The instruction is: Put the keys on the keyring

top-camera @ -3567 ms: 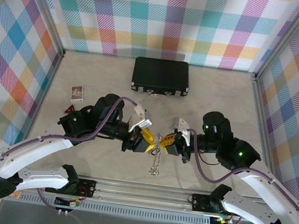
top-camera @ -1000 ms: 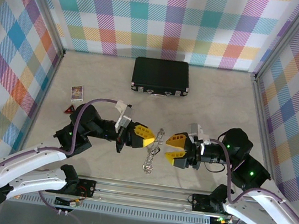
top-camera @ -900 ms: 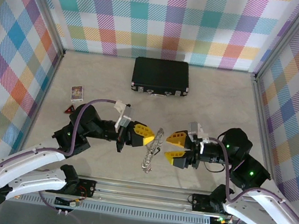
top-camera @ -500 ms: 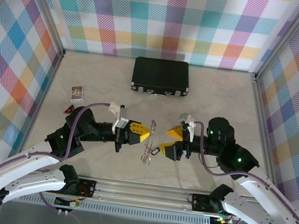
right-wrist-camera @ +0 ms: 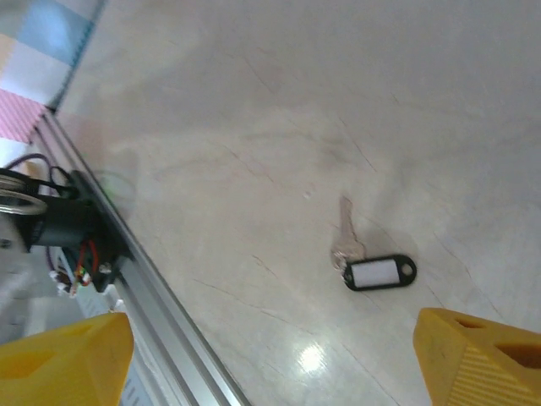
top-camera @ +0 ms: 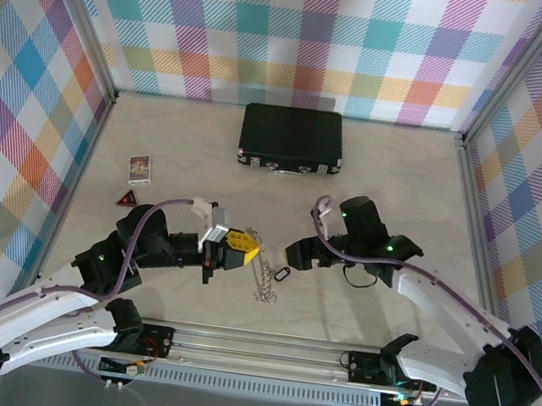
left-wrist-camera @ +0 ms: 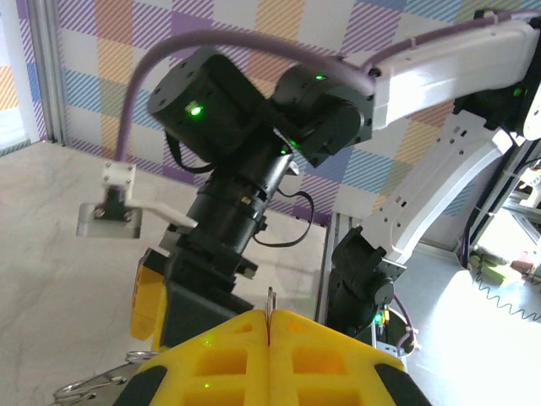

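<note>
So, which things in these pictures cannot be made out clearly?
Left wrist view: the left gripper is shut on a thin metal sliver; the gripper hides the rest, so keyring or key is unclear.
Top view: the keys are too small to count.
Right wrist view: the tag on the single key has a blank label, with nothing to read.

No writing is legible: the key tag bears a blank white label, and the small card on the desk is too small to read.
</note>
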Robot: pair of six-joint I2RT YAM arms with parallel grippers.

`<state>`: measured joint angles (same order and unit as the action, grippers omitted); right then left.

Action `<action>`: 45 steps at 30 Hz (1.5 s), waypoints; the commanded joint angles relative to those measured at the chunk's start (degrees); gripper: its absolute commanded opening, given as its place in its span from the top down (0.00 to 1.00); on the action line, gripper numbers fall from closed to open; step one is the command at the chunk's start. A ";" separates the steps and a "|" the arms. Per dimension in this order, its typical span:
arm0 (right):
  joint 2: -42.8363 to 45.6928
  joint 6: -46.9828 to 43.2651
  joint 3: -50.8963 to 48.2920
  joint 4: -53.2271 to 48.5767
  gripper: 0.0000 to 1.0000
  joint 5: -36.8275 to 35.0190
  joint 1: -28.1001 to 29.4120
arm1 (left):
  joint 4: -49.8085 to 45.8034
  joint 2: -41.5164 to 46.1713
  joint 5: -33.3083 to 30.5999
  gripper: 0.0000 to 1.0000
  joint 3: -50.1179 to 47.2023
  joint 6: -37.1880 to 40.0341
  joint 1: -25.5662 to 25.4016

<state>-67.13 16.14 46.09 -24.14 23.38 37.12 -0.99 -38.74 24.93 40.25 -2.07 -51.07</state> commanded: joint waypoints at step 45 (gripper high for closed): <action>-37.14 -7.70 20.09 -14.53 0.70 -8.68 10.60 | 2.95 8.41 -6.56 1.00 -9.66 -6.72 0.70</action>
<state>-103.53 9.41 64.84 -36.64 15.07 47.35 -1.39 -31.24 18.72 30.89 -8.14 -51.05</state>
